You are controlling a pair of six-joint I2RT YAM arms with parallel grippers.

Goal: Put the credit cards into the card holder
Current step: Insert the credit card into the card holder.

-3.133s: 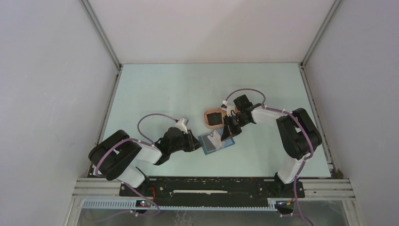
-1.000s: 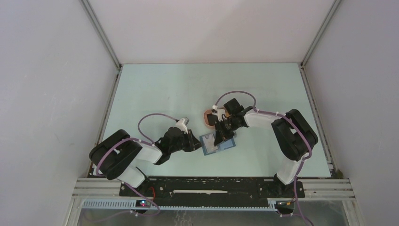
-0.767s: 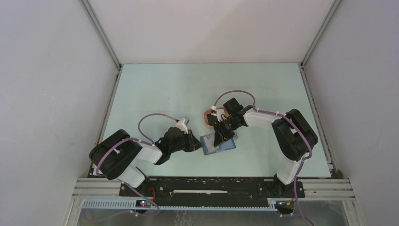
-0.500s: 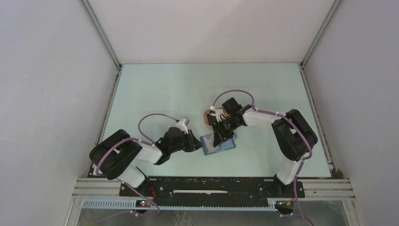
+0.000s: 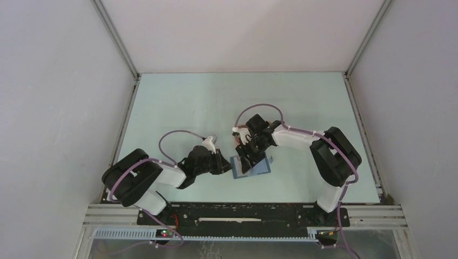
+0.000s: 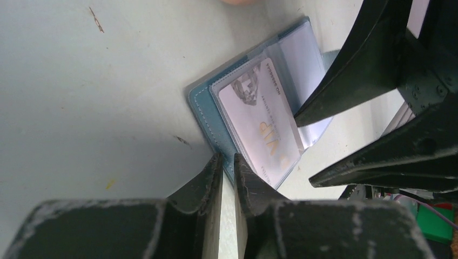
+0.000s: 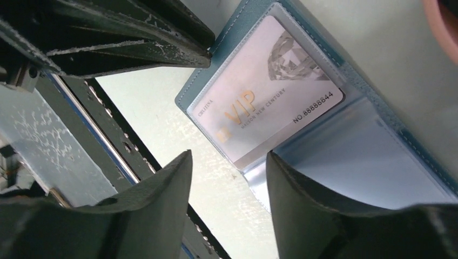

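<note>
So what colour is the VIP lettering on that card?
Gold, on the pale card; clearest in the right wrist view.

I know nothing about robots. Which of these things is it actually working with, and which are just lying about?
Working with:
blue card holder, lying open
VIP card, inside its clear sleeve
left hand, pinching the holder's edge
right hand, open above it

Lying about:
salmon-pink tray, only its rim showing
pale table
</note>
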